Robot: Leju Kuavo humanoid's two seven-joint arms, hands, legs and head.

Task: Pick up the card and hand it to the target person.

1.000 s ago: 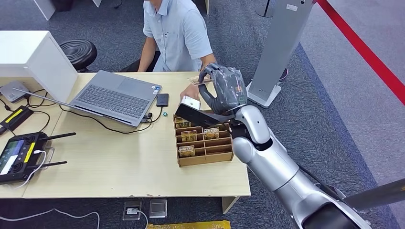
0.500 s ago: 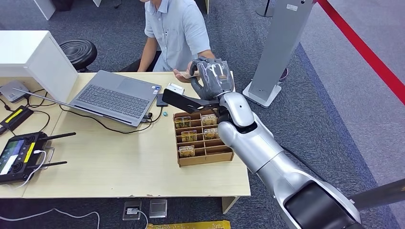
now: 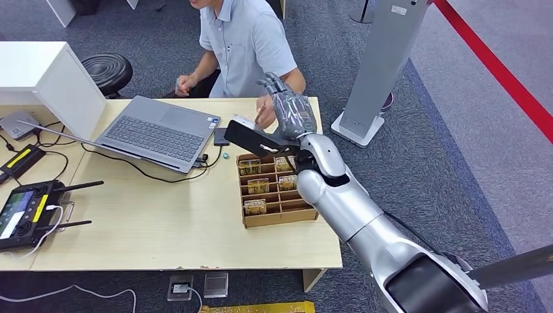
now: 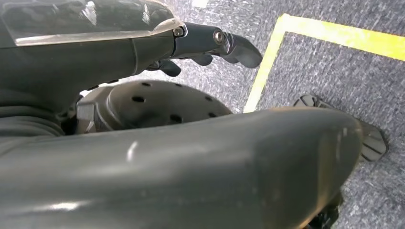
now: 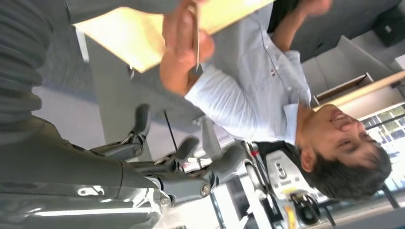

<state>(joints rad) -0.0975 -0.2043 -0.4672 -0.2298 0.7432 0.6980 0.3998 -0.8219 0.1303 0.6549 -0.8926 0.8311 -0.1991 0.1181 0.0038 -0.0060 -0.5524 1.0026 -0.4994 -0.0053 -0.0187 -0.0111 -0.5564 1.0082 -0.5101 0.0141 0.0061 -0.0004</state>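
Since a second ago the right hand point(image 3: 287, 107) has opened near the person, and the card point(image 5: 195, 33) has gone from its fingers into the person's hand point(image 5: 184, 45); the person's other arm, then low beside the laptop, is now raised in a fist.

Going left to right from the far side of the surface point(image 3: 163, 215): well away from the right hand lie a black remote controller point(image 3: 26, 212) and a yellow-and-black device point(image 3: 23, 160), then an open laptop point(image 3: 153, 134) with cables, then a small dark phone-like item point(image 3: 222, 137) near the hand. Just below the hand sits the compartmented wooden card box point(image 3: 277, 189), several cards standing in its slots. The person in a light blue shirt point(image 3: 244, 45) sits just beyond the hand.

The right hand's fingers are apart and hold nothing; in the right wrist view they stand spread with a clear gap to the person's hand, which pinches the card by its edge against the surface corner. The left hand point(image 4: 210, 43) hangs over grey carpet with a yellow floor line point(image 4: 267, 57), its fingers lightly curled around nothing.

The card looks thin, light, stiff and smooth, so I judge it slippery when flat; a pinch across one short edge suits it best.
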